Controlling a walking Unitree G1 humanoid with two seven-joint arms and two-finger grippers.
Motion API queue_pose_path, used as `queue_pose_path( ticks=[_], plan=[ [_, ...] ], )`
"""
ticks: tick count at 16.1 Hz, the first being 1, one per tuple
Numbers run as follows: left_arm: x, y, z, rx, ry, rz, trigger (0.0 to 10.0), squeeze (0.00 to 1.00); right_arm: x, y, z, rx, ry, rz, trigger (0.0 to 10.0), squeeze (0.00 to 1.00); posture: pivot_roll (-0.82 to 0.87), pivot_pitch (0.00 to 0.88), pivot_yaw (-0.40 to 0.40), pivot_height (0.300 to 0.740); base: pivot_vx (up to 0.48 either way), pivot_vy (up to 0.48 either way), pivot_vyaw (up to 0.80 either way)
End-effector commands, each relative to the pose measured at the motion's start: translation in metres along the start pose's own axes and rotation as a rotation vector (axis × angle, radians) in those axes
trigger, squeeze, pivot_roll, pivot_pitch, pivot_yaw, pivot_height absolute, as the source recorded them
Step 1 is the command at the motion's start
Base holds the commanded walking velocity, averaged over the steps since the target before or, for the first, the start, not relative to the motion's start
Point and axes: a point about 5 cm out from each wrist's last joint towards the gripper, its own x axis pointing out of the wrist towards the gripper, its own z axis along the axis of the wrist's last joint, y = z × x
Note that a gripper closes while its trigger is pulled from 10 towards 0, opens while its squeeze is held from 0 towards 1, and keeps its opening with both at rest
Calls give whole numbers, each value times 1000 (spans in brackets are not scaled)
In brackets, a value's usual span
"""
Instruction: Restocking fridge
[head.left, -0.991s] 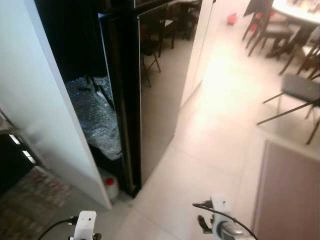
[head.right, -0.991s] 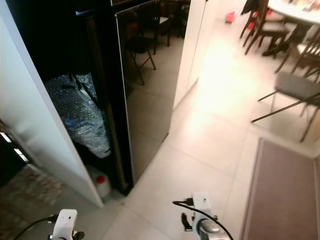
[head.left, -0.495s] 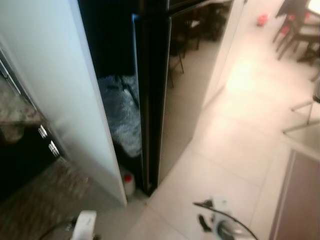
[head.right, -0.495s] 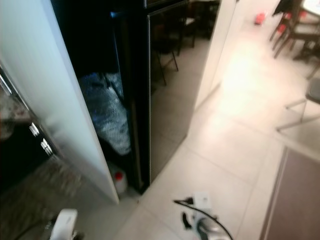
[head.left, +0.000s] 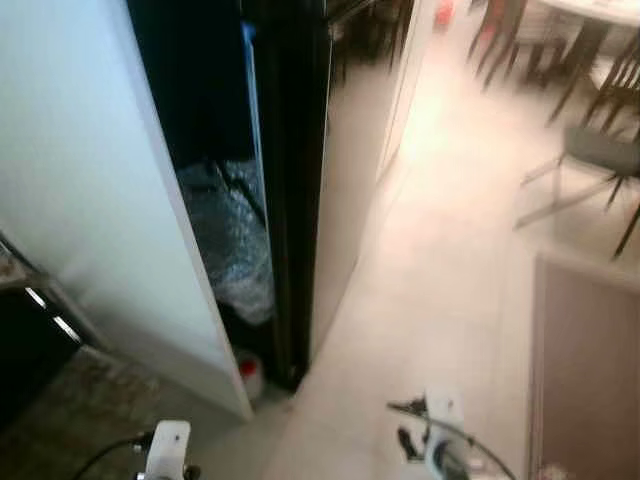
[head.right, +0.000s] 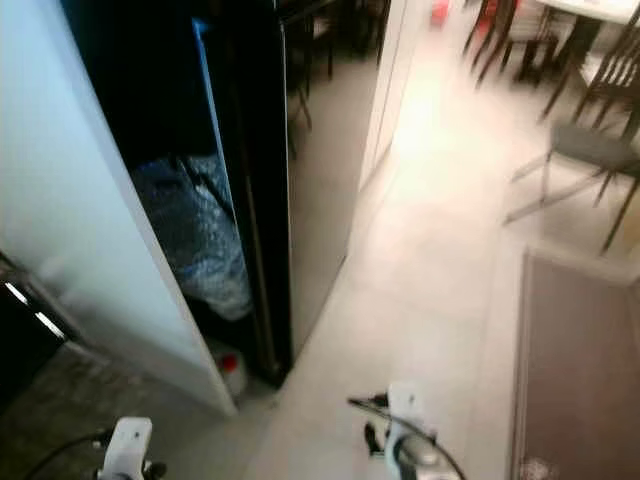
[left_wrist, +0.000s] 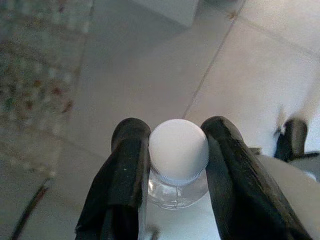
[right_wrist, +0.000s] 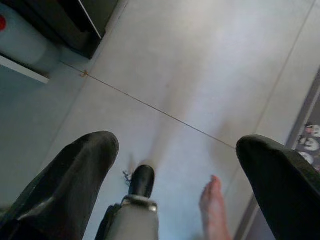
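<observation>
Fridge (head.left: 300, 190) ahead-left of left gripper (left_wrist: 175, 170), which pinches upright white-capped bottle (left_wrist: 178, 150); right gripper (right_wrist: 175, 165) spread, empty.

Fridge (head.left: 300, 150) ahead-left — jug (head.left: 249, 372) at base, chairs (head.left: 590, 150) far right.

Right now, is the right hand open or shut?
Open: the right hand has its two black fingers spread wide apart, with bare pale tiled floor between them.

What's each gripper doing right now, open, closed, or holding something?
Left gripper: shut on a clear plastic bottle with a white cap.
Right gripper: open, holding nothing, above the tiled floor.
</observation>
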Motion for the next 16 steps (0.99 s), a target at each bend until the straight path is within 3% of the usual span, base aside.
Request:
queue_pose_path(
  ticks=[1, 5, 8, 16],
  plan=[
    [0, -1, -2, -6, 12, 0, 10000, 0, -1, -4, -5, 13, 11, -13, 10000, 0, 88, 0, -16, 740, 0, 277, 0],
    [0, 0, -2, -8, 10, -1, 10000, 0, -1, -4, -5, 5, 16, -22, 10000, 0, 88, 0, -16, 740, 0, 273, 0],
    [0, -1, -2, -8, 11, -2, 10000, 0, -1, -4, -6, -3, 22, -25, 10000, 0, 86, 0, -15, 740, 0, 273, -800],
    [0, -1, -2, -14, 10, -4, 10000, 0, -1, -5, -4, 6, -1, -35, 10000, 0, 88, 0, -19, 740, 0, 273, 0]
  ],
)
